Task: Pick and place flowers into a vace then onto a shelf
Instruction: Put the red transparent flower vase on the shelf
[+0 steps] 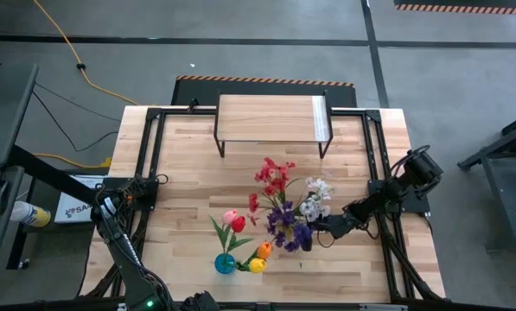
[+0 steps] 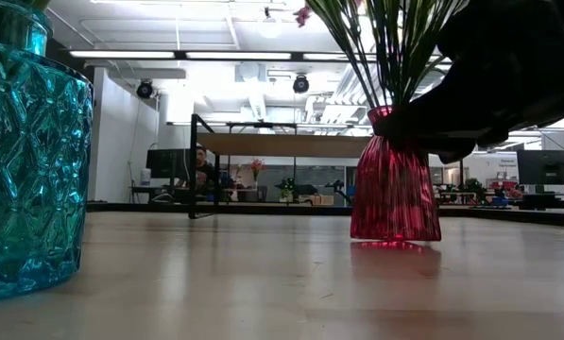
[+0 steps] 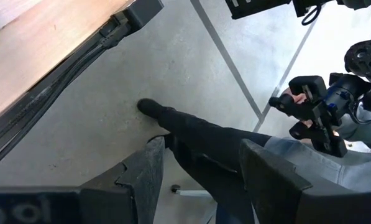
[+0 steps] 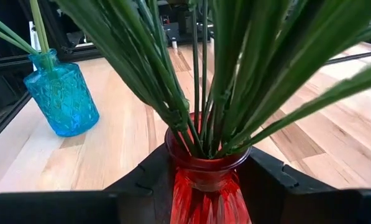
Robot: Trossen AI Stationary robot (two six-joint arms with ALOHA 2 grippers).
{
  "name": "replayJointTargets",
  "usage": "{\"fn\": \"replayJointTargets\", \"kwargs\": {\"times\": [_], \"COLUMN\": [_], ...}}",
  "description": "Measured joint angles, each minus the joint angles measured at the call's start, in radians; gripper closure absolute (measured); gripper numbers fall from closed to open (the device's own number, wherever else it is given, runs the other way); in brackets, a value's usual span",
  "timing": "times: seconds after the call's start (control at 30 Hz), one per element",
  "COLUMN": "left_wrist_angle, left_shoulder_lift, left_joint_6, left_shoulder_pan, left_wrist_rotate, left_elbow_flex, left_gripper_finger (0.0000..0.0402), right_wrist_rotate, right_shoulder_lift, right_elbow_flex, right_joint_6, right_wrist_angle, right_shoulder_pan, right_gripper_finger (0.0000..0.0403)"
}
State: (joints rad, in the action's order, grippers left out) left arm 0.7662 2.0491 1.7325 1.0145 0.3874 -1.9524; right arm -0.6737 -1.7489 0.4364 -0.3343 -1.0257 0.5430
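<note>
A red ribbed glass vase point(image 4: 208, 198) stands on its base on the table point(image 2: 263, 283), holding the red, purple and white sprigs point(image 1: 285, 206); their green stems point(image 4: 204, 81) fill its mouth. My right gripper point(image 4: 207, 186) reaches in from the table's right side point(image 1: 322, 228) and is shut on this vase. A blue glass vase point(image 1: 225, 263) near the table's near edge holds the pink, red, yellow and orange tulips point(image 1: 240, 231). The shelf point(image 1: 270, 119) stands at the far edge. My left arm point(image 1: 124, 242) hangs off the near-left corner, its gripper point(image 3: 204, 186) open over the floor. My right gripper holds the red vase just below its rim, at the neck and shoulder point(image 4: 204, 167), pinched between the two fingers point(image 4: 141, 177), one on each side. The fingers come in about level from the table's right. The vase stands upright with its base on the table point(image 2: 395, 236).
The blue vase point(image 4: 61, 93) stands a short way off from the red one, toward the near-left. Black frame rails point(image 1: 154, 155) run along the table's left and right sides. A person's leg point(image 3: 197, 137) and a hand with a controller point(image 3: 309, 106) show beyond the near-left corner.
</note>
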Motion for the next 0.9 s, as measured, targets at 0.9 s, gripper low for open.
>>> {"fn": "replayJointTargets", "kwargs": {"times": [0.9], "left_wrist_angle": [0.001], "left_shoulder_lift": [0.000], "left_joint_6": [-0.007], "left_shoulder_pan": [0.000], "left_wrist_rotate": [0.083], "left_elbow_flex": [0.000], "left_gripper_finger": [0.0163], "right_wrist_rotate": [0.120], "right_shoulder_lift": [0.729], "right_elbow_flex": [0.001], "right_joint_6": [0.238], "right_wrist_angle": [0.511], "right_shoulder_pan": [-0.326], "right_gripper_finger": [0.0259]}}
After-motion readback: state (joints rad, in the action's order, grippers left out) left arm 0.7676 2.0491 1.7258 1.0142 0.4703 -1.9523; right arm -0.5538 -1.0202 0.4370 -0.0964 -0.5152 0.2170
